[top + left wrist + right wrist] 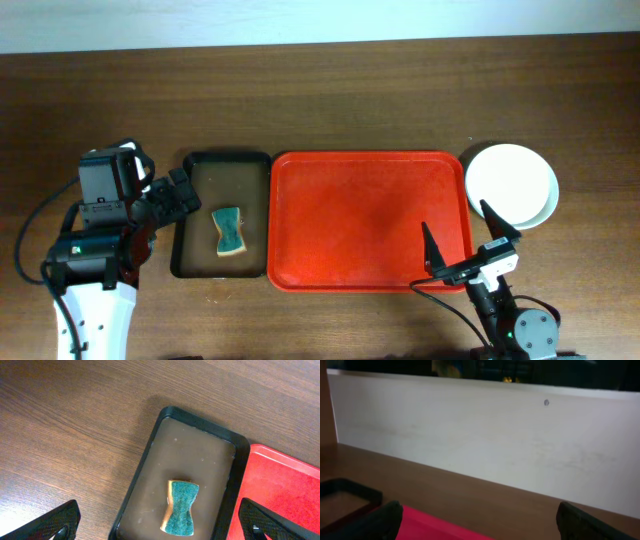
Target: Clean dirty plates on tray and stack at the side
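The red tray [368, 220] lies in the middle of the table with nothing on it; its corner shows in the left wrist view [285, 480] and an edge in the right wrist view [435, 527]. The plates [512, 184] sit stacked on the table right of the tray, a white one on top; the ones beneath are mostly hidden. My right gripper [463, 238] is open and empty over the tray's front right corner, its fingers wide apart [480, 520]. My left gripper [172, 195] is open and empty above the left edge of the brown tray [160, 525].
A black-rimmed brown tray [195, 215] lies left of the red tray and holds a green and yellow sponge [229, 231], also seen in the left wrist view [181, 507]. A pale wall [485, 435] runs along the table's far edge.
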